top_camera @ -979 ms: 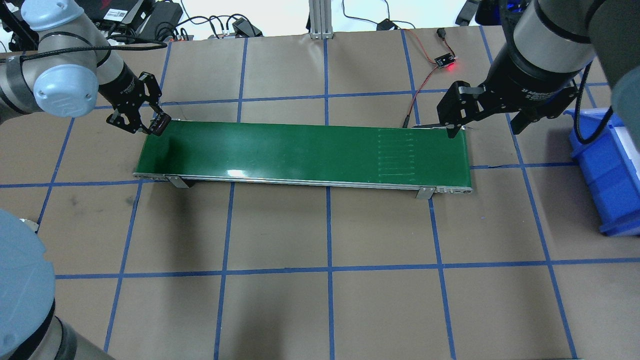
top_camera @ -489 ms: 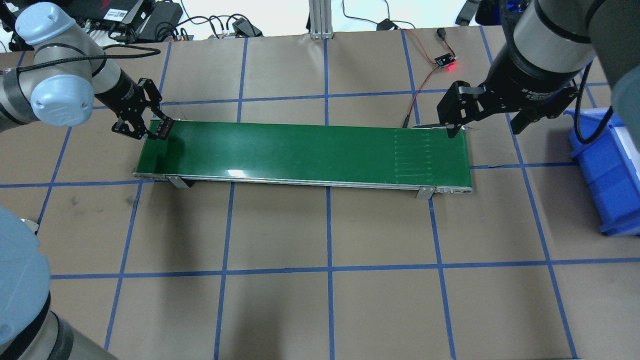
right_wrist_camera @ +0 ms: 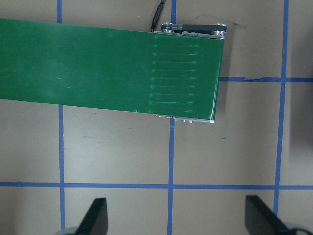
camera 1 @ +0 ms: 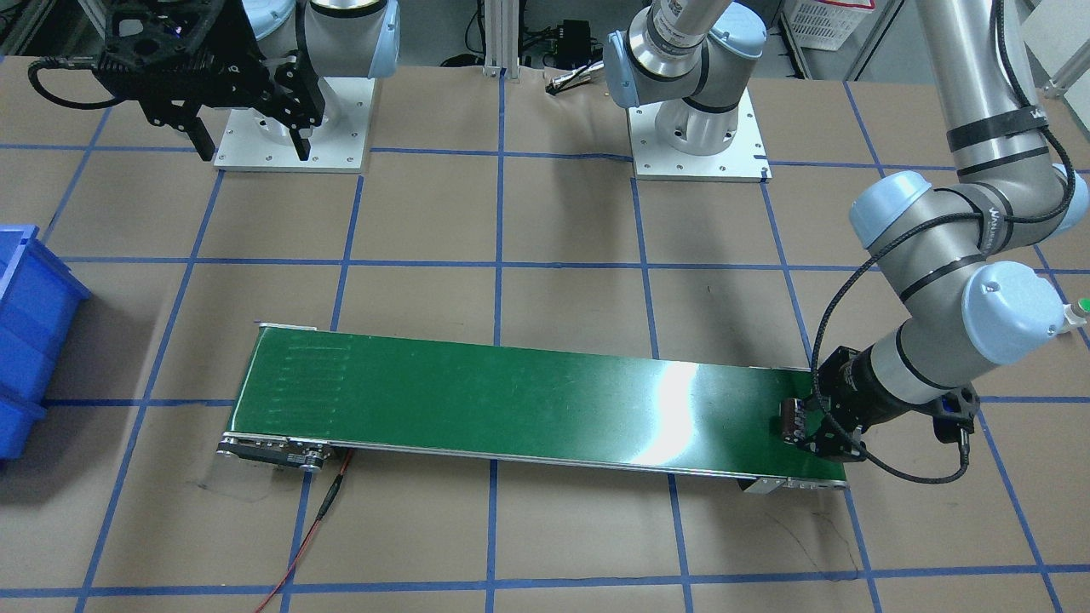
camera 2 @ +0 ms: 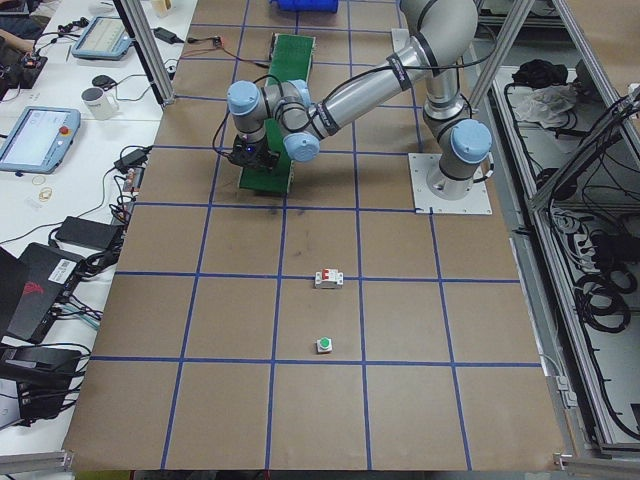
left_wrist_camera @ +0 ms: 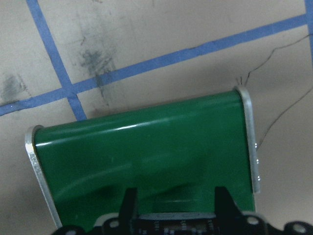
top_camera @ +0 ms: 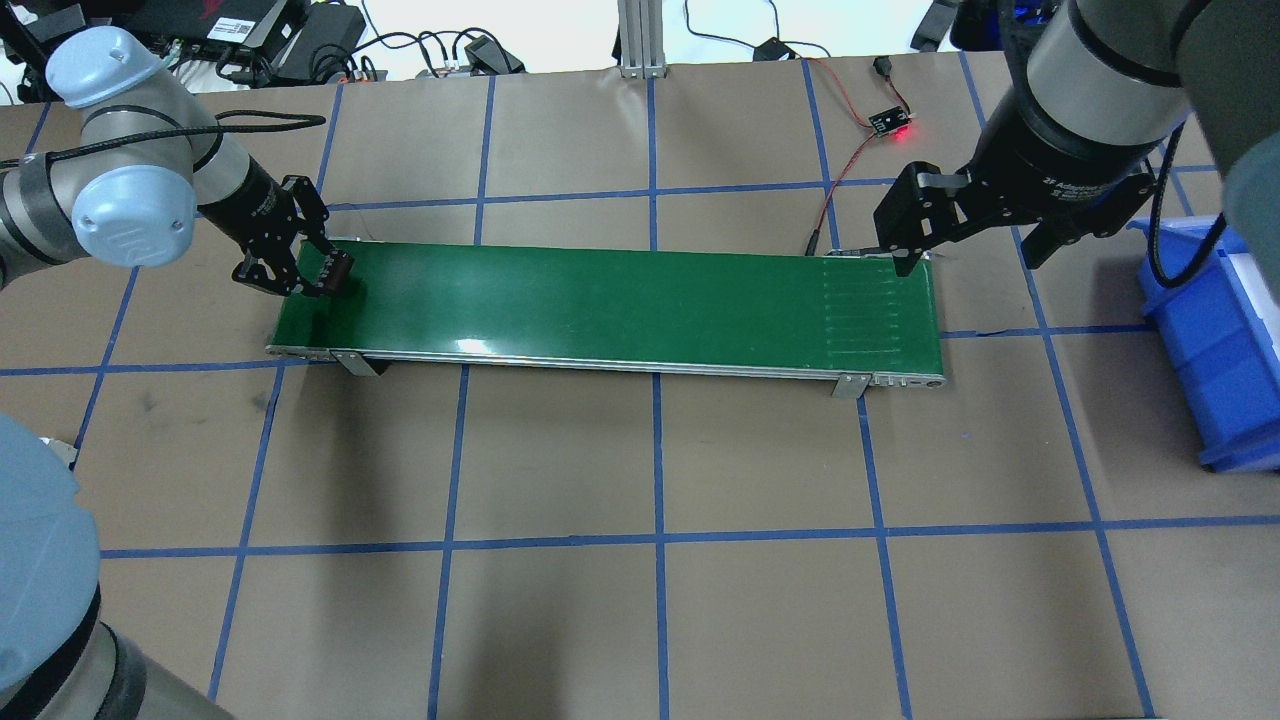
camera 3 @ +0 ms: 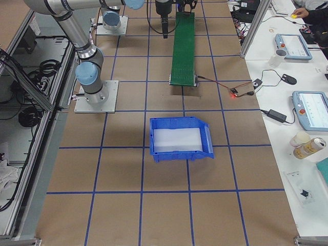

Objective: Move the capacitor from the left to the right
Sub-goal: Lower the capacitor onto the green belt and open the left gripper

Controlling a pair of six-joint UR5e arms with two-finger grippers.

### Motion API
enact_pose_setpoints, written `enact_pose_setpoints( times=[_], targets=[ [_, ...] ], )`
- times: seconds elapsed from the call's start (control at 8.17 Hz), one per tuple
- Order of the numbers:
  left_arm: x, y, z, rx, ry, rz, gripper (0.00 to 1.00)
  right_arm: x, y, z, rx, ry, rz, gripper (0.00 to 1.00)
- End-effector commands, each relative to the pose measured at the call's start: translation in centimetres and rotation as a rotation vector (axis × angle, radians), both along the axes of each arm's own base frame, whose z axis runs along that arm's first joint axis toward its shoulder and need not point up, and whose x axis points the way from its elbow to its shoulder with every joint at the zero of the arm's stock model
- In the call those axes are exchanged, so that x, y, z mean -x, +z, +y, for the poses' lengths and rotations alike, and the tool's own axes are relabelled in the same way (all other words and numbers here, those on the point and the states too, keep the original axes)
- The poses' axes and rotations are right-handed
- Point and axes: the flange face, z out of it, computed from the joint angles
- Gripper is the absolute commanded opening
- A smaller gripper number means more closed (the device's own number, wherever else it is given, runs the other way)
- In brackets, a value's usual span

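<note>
Brown paper with a blue tape grid covered the table (top_camera: pixel 560 460). The capacitor (top_camera: pixel 336 271) sat clamped in the left end effector (top_camera: pixel 322 274), low over the left end of the green conveyor belt (top_camera: pixel 640 300); whether it touched the belt could not be told. Its long axis ran across the belt's width, slightly slanted, from one finger to the other (the wrist view showed it as a dark strip bridging them). It was probably held there so the belt could carry it rightward once released. At the far end the right end effector (top_camera: pixel 968 262) hung with its fingers wide apart, seemingly waiting to collect it near the blue bin (top_camera: pixel 1220 340).
</note>
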Motion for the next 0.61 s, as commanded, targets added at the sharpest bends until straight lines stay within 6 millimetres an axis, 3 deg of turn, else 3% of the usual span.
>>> enact_pose_setpoints(
  times=[0.0,0.12,0.24,0.49],
  targets=[
    [-1.26,-1.22,1.08,-0.080,-0.015,-0.164,0.59,0.00,0.00,0.00,0.000,0.000,0.000,1.00],
    [-2.16,-0.97,1.08,-0.099,-0.012,-0.260,0.92,0.00,0.00,0.00,0.000,0.000,0.000,1.00],
    [-1.92,-0.91,1.02,-0.090,-0.011,-0.236,0.97,0.00,0.00,0.00,0.000,0.000,0.000,1.00],
    [-1.59,-0.79,0.82,-0.078,-0.007,-0.200,0.96,0.00,0.00,0.00,0.000,0.000,0.000,1.00]
  ],
)
